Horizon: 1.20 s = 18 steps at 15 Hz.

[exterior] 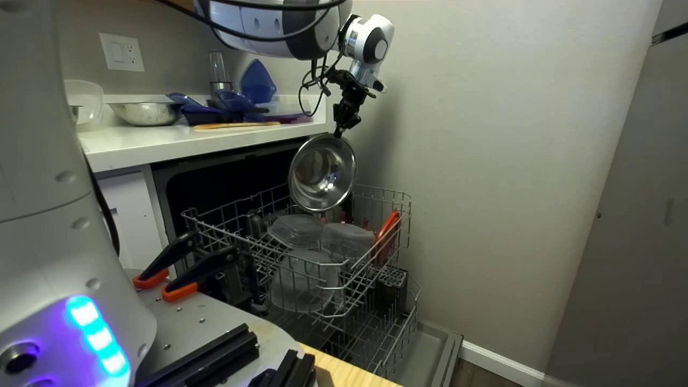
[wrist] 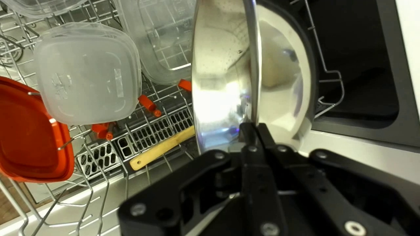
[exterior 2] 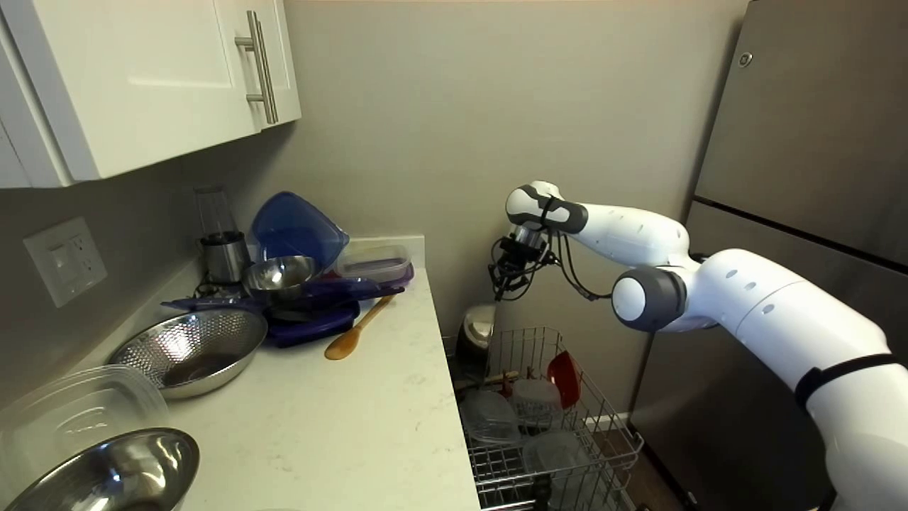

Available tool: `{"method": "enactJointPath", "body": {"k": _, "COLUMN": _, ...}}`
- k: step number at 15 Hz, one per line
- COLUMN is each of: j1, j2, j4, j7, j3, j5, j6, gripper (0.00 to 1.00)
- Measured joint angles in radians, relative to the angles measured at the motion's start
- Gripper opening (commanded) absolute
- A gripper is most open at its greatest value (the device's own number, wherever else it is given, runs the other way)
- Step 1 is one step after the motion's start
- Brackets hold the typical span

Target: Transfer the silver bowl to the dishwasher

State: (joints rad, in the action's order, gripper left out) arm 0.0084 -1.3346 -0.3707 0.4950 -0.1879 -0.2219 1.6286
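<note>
At the near left are orange-tipped clamp handles [exterior: 204, 271]. Beyond them you have the dishwasher [exterior: 231, 185] open, its upper rack [exterior: 258, 238] drawn out. That rack carries three clear containers [exterior: 348, 240], and a red container [exterior 2: 565, 380] leans at its right side.

Past the clear containers, over the far part of the rack, the silver bowl [exterior: 322, 172] hangs on edge, its hollow facing near in an exterior view. Whether its lower edge touches the rack cannot be told. Directly above, your end effector [exterior: 338, 130] is clamped on the bowl's upper rim; in the wrist view that rim runs between the fingertips [wrist: 246, 132].

At the far left, the bench [exterior: 161, 141] bears a wooden spoon [exterior: 236, 126] and an upright piece of blue plastic [exterior: 258, 81].

You appear to be at the placing step: the bowl is at the dishwasher but not yet let go. The next move seems to call for a slow descent beyond the clear containers, keeping the tilt, until the wires take the weight. Verify clearance to the containers on the near side before you free the rim, then withdraw the end effector upward.
</note>
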Motion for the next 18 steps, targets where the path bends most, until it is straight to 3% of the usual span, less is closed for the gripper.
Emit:
{"method": "enactJointPath", "body": {"k": 5, "j1": -0.024, "j2": 0.000, "j4": 0.000, "j7": -0.095, "j3": -0.043, "j5": -0.003, "j6": -0.032, "gripper": 0.01}}
{"method": "enactJointPath", "body": {"k": 13, "j1": -0.008, "j2": 0.002, "j4": 0.002, "j7": -0.316, "j3": -0.147, "j5": -0.024, "j6": -0.069, "gripper": 0.01}}
{"method": "enactJointPath", "body": {"k": 18, "j1": -0.021, "j2": -0.015, "j4": -0.002, "j7": -0.409, "j3": -0.145, "j5": -0.063, "j6": -0.133, "gripper": 0.01}}
